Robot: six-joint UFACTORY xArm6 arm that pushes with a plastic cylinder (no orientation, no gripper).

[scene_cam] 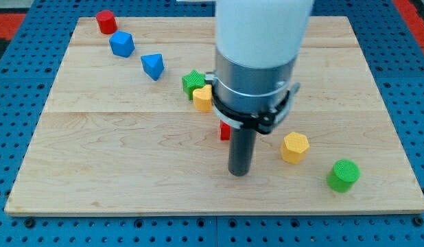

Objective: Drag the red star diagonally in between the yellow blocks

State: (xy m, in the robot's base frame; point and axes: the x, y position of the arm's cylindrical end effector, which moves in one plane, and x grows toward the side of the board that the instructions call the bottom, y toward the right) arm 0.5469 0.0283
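Near the middle of the frame, a small red plastic block (225, 130), presumably the red star, is seen only as a sliver; most of it is hidden behind the arm's dark rod and grey collar, so its shape cannot be confirmed. My tip (239, 173) rests on the pale wooden board (95, 158) just below and to the right of that sliver, and whether it touches the block cannot be told. Nothing is held, since the rod has no jaws and can only push.

One yellow plastic block (202, 99) lies up and to the left of the red piece, touching a green star-shaped block (192, 82). The other, a yellow hexagonal block (294, 147), sits to the lower right.

The red piece is judged to be light, rigid and prone to sliding or spinning on smooth wood. Its pointed outline suggests that a push is best applied in a notch between two arms, in line with its centre, so that twisting is limited.
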